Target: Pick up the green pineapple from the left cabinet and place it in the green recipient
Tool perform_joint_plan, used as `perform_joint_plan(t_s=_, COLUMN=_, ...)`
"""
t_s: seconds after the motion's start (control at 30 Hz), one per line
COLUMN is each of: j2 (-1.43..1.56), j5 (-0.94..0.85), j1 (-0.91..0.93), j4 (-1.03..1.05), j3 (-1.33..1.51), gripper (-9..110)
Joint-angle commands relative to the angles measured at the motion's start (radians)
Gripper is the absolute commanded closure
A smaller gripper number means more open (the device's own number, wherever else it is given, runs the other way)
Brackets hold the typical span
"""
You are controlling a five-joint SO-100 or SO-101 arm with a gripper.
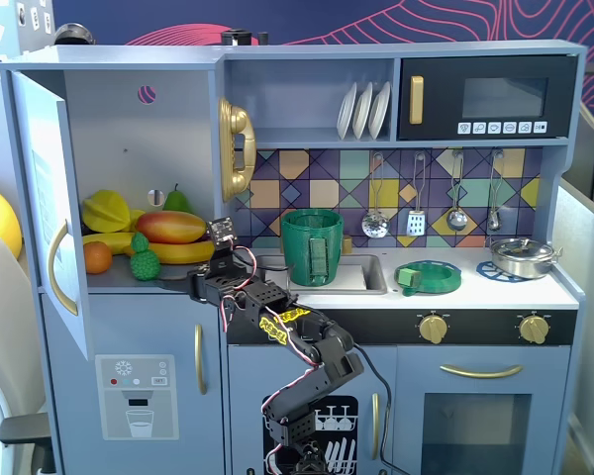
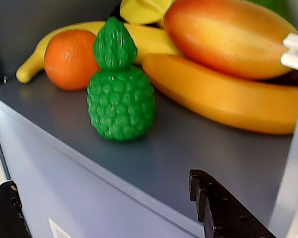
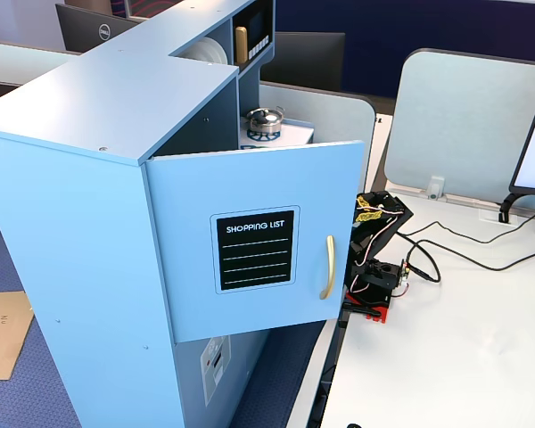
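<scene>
Because the pineapple [image 2: 120,101] stands upright near the shelf's front edge, just in front of the orange [image 2: 69,59] and the bananas [image 2: 223,96], a clumsy approach could tip it or push it back into the fruit. In the wrist view the fingers [image 2: 223,208] are apart, one at each lower corner, with nothing between them and short of the fruit. In the front fixed view the gripper [image 1: 200,282] hovers at the cabinet [image 1: 129,178] shelf edge, right of the pineapple [image 1: 144,259]. Coming in too low could catch that edge. The bumpy oval body may slip from a shallow pinch. The green container waits right, in the sink.
</scene>
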Motion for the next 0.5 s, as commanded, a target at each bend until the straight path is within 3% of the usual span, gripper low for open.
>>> perform_joint_plan(t_s=0.0, j2=-0.029, j5=0.000, j1=-0.005, j4=-0.091, j3=-0.077, gripper=61)
perform_joint_plan(t_s=0.47, j2=-0.250, j5=0.046, j1=-0.052, j4=-0.150, j3=-0.229, gripper=57)
